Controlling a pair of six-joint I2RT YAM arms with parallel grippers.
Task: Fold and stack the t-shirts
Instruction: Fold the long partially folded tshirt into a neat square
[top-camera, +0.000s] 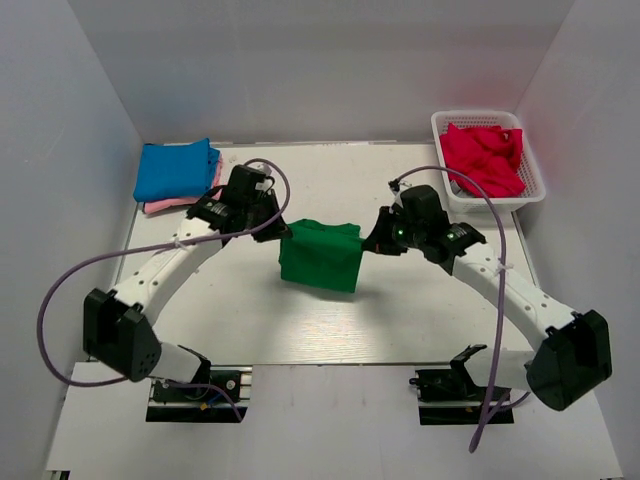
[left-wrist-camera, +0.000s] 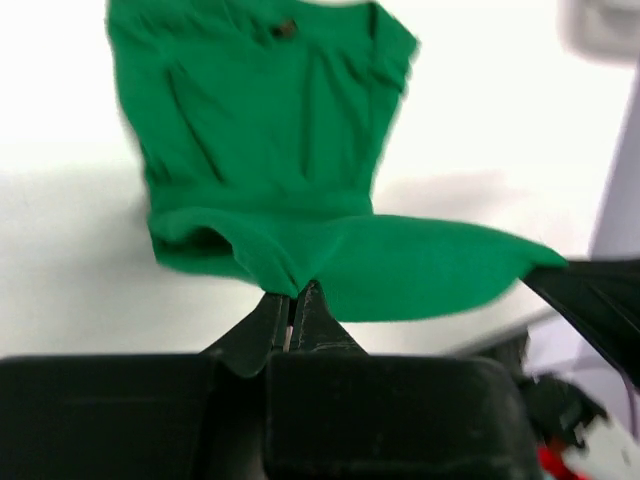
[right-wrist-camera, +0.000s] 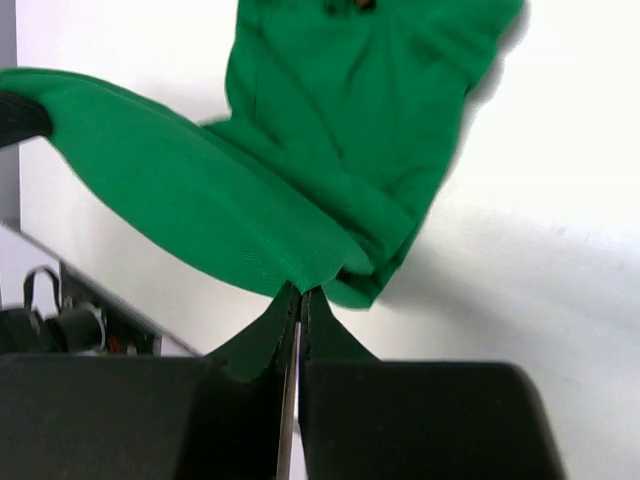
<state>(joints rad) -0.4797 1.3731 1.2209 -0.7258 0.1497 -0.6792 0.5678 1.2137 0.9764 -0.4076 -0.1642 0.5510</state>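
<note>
Pinching opposite edges, the left fingers (left-wrist-camera: 262, 332) and right fingers (right-wrist-camera: 258, 338) clamp tight on the green t-shirt (top-camera: 320, 258) between them.

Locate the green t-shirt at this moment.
In the top view the green t-shirt is held over the middle of the table, pinched at its upper corners between the left gripper and the right gripper.

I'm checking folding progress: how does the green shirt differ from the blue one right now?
The green shirt is pinched at its upper corners by the left hand and right hand, mid-table; the blue shirt lies folded at the far left, ungripped. Green is by itself; blue sits on a pink shirt. Both are plain, single-colour shirts.
</note>
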